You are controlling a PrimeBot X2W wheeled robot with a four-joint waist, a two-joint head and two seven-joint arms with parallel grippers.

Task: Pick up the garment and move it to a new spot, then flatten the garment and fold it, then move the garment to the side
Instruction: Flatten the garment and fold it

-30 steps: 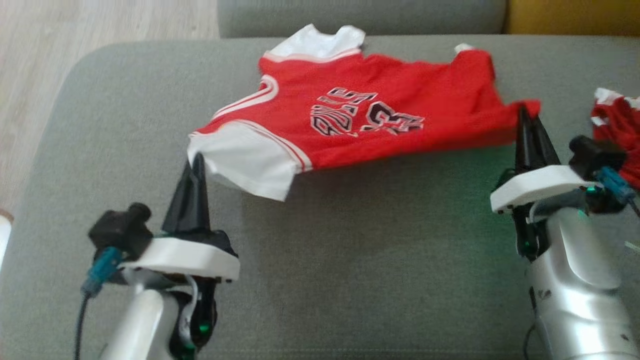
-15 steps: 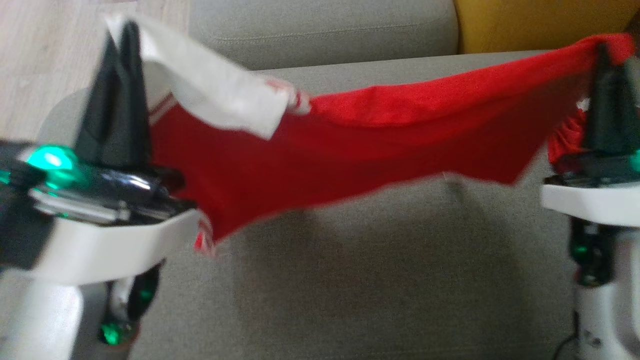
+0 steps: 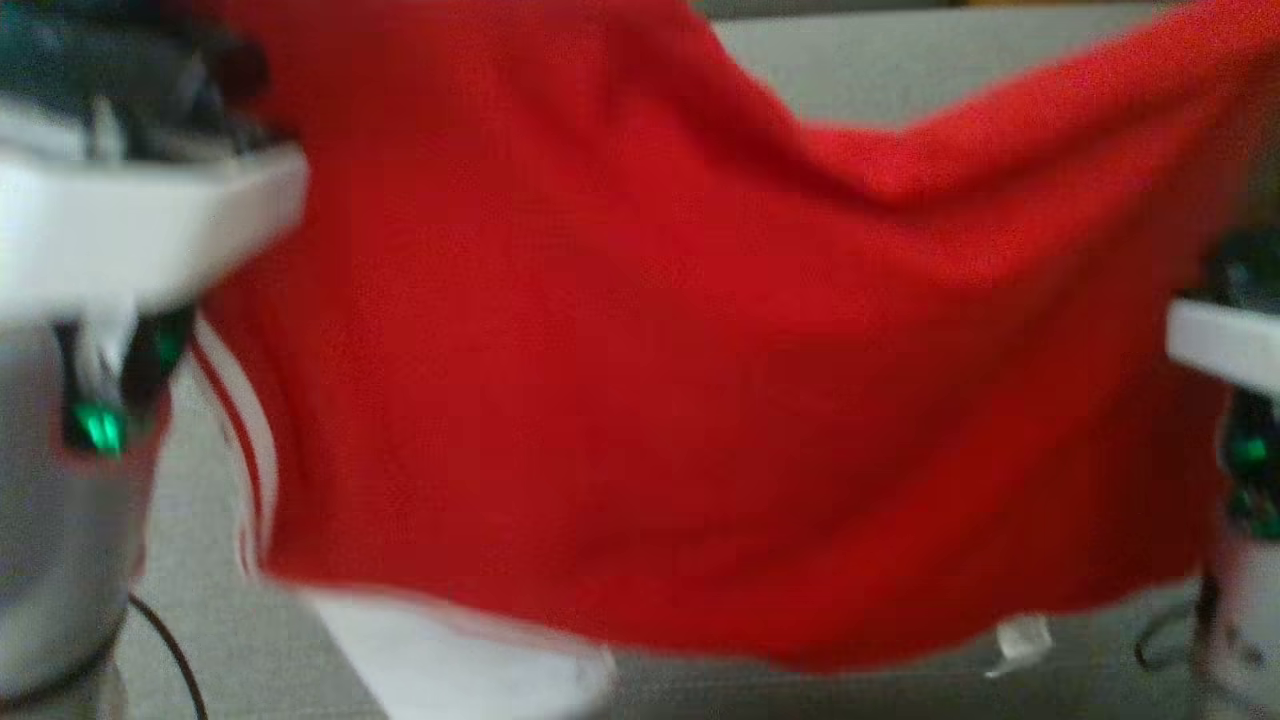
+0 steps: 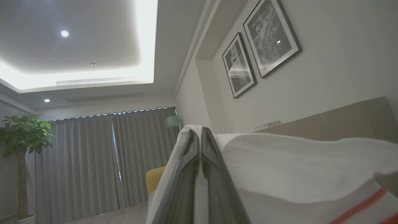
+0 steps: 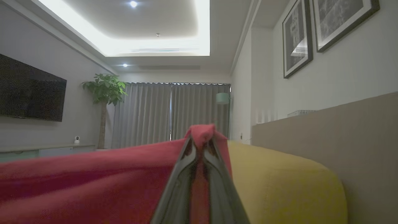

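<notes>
Fingers [image 4: 186,180] of the left gripper [image 4: 201,132] clamped on the jersey [image 3: 650,350] at its white sleeve [image 4: 295,168], told by the left wrist view; right gripper [image 5: 200,143] pinching a red corner. From the head: jersey hanging spread between both above the grey sofa [image 3: 880,60], blurred.

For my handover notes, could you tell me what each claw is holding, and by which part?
Both hold the jersey: left claw on its white sleeve, right claw on a red edge.
</notes>
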